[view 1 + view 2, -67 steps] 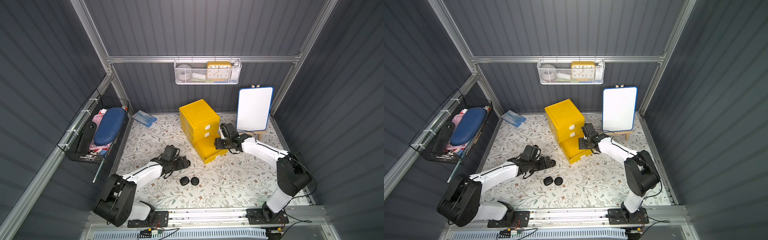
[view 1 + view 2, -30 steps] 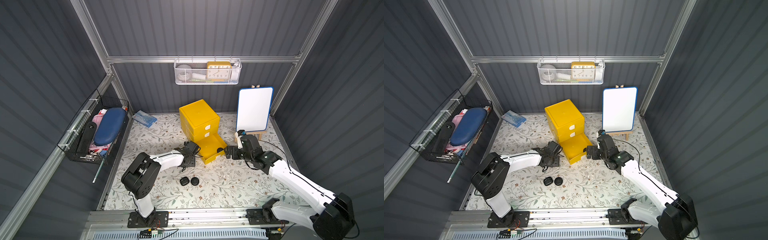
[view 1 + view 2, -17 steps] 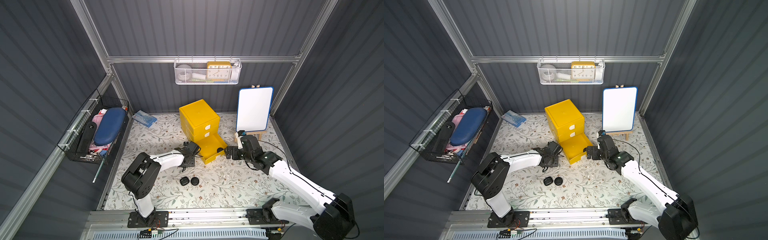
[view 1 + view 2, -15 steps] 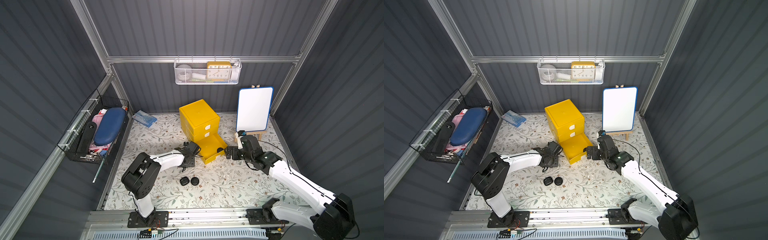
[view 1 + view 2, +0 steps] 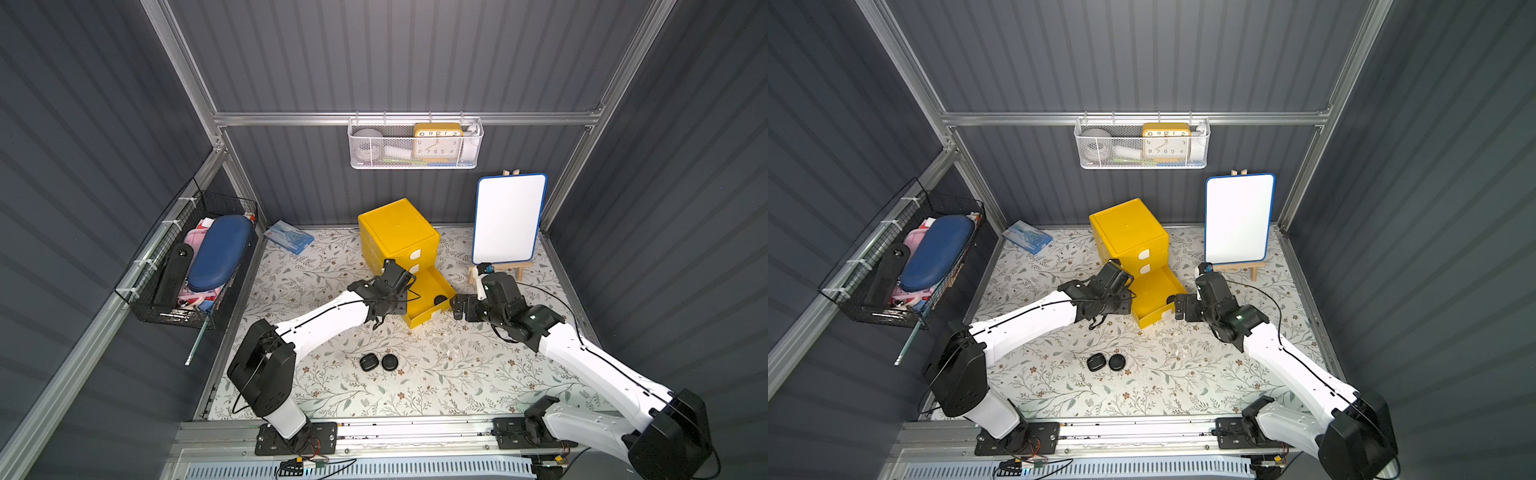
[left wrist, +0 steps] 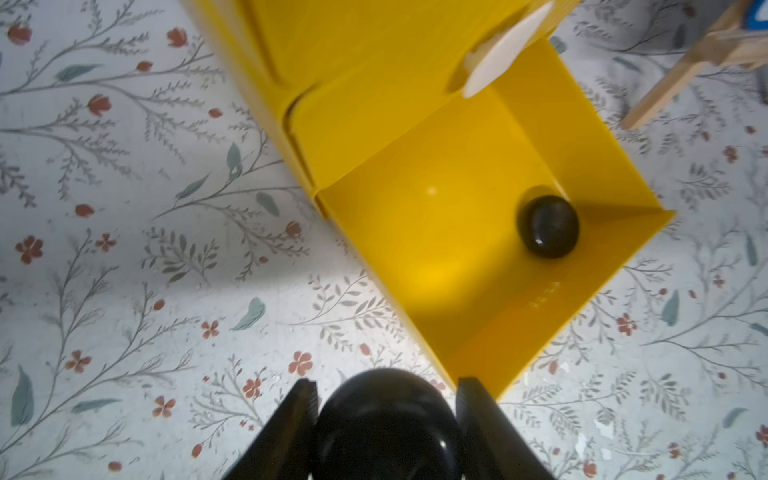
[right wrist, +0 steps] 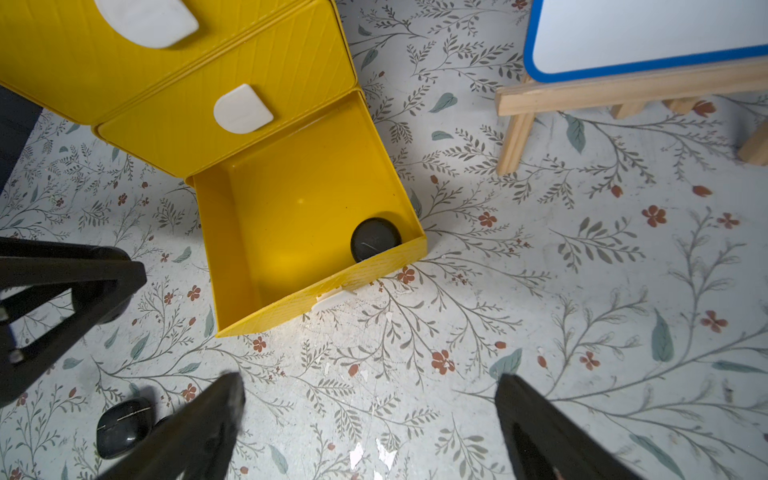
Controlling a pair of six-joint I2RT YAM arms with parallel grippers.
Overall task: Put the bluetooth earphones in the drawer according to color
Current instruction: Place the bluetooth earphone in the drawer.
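flowery table (image 5: 457, 374) | yellow cabinet (image 5: 397, 232), bottom drawer (image 5: 426, 316) pulled out | right claw (image 7: 369, 380) gaping wide, nothing in it, by the drawer front | left claw (image 6: 386, 382) pinching a black earphone case (image 6: 386, 424) just beside the drawer | another black case (image 6: 548, 226) in a drawer corner | two black cases (image 5: 368, 362) (image 5: 390, 362) loose on the table

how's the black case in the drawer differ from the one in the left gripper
The drawer case lies loose in a front corner of the open bottom drawer; the held case is clamped in the left gripper. The drawer case is inside the walls; the held case is outside them. Both are black, smooth and rounded.
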